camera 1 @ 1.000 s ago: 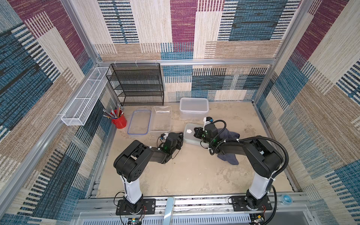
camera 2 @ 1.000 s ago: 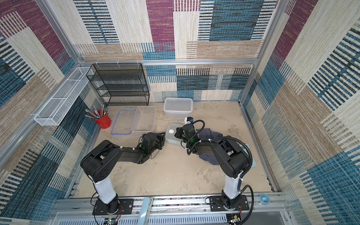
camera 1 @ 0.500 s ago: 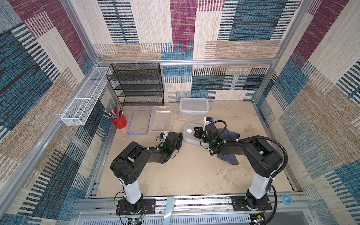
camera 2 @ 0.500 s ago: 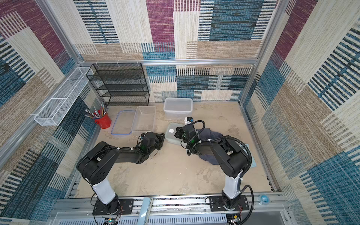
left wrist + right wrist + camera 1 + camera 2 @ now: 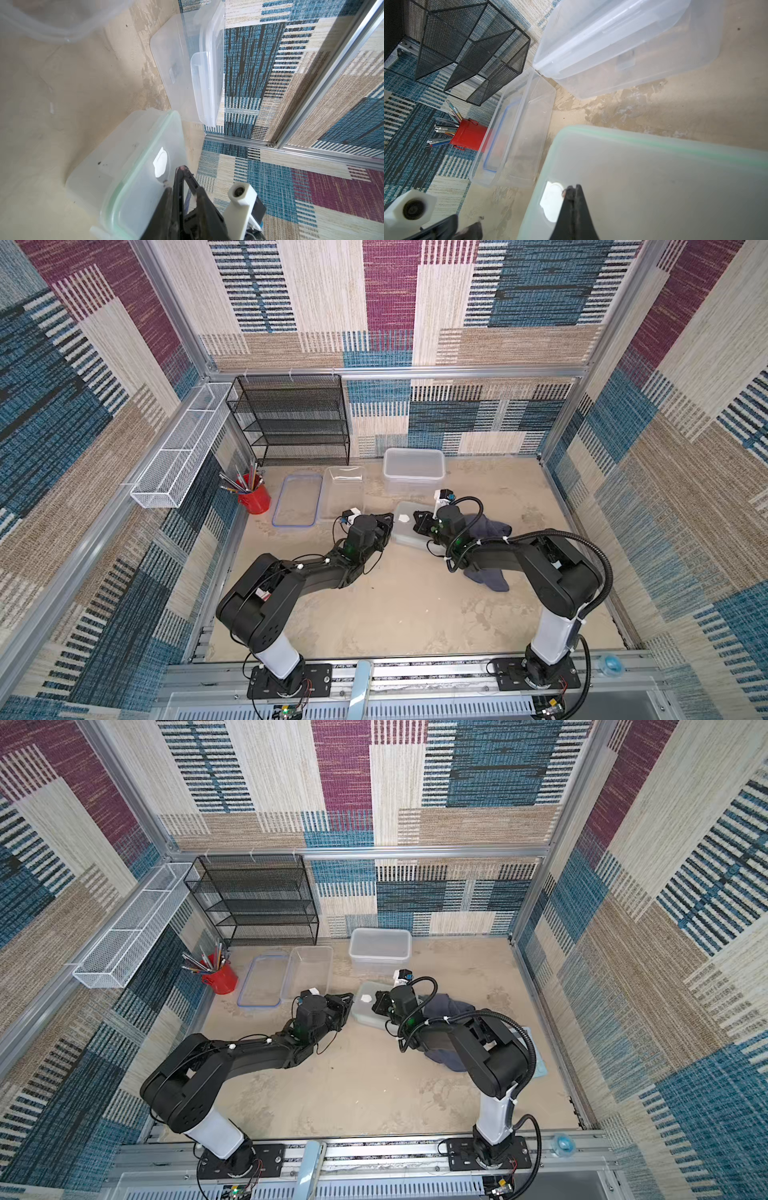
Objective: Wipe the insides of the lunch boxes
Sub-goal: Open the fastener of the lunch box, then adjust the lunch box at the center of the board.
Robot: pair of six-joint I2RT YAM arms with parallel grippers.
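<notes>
Top views, read left to right.

- Red cup (image 5: 254,502) of pens sits centre-left, by the side wall.
- Blue-rimmed lid (image 5: 297,501) lies flat on the tabletop (image 5: 395,605), just right of the cup.
- Shallow clear tub (image 5: 344,489) sits just beside the lid's right edge. It is uncovered, see-through and empty.
- Left gripper (image 5: 390,522) is mid-frame, low over the table by the small tub's left end. The right wrist view shows its jaws a little apart with nothing between them, clear of the tub.
- Small tub (image 5: 405,536) is at frame centre. It is frosted with rounded corners, and closed by a green-rimmed lid (image 5: 654,187) bearing a white oval patch (image 5: 552,199).
- Deep tub (image 5: 413,464) sits higher in the frame, near the back wall. It is frosted, uncovered and empty.
- Right gripper (image 5: 572,188) has its jaws pressed together, tips down at the patch's edge, holding nothing.
- Dark blue-grey cloth (image 5: 484,529) lies right of the small tub, partly under the right arm.
</notes>
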